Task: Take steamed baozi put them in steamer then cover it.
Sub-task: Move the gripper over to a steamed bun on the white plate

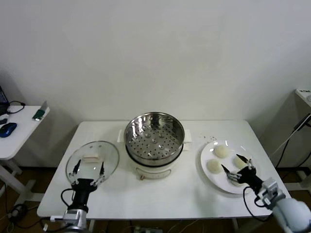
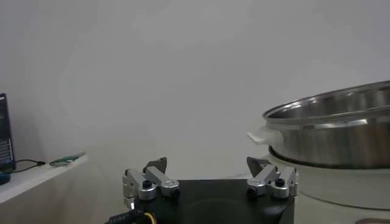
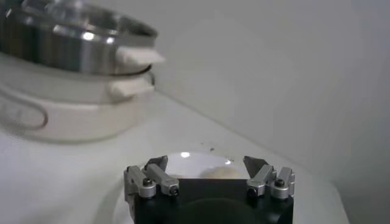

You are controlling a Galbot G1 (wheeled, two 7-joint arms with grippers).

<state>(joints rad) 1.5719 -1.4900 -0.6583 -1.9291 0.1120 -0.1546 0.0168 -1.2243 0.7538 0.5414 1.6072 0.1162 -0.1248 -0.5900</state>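
The shiny perforated steamer (image 1: 154, 136) stands empty on its white pot base in the middle of the table. Left of it the clear glass cover (image 1: 92, 158) lies flat, and my left gripper (image 1: 89, 168) hovers open over its near side. Four steamed baozi sit on a white plate (image 1: 218, 180) at the right: one at the back (image 1: 222, 151), one nearer (image 1: 214, 166), and two (image 1: 241, 163) partly hidden under my open right gripper (image 1: 237, 164). The right wrist view shows that gripper (image 3: 206, 163) open with a baozi (image 3: 213, 173) just beyond it. In the left wrist view the left gripper (image 2: 206, 165) holds nothing.
A white side table (image 1: 19, 131) with a blue mouse stands off to the left, and a cabinet corner (image 1: 303, 97) shows at the right edge. In the wrist views the steamer (image 2: 335, 131) (image 3: 67, 42) rises well above gripper height.
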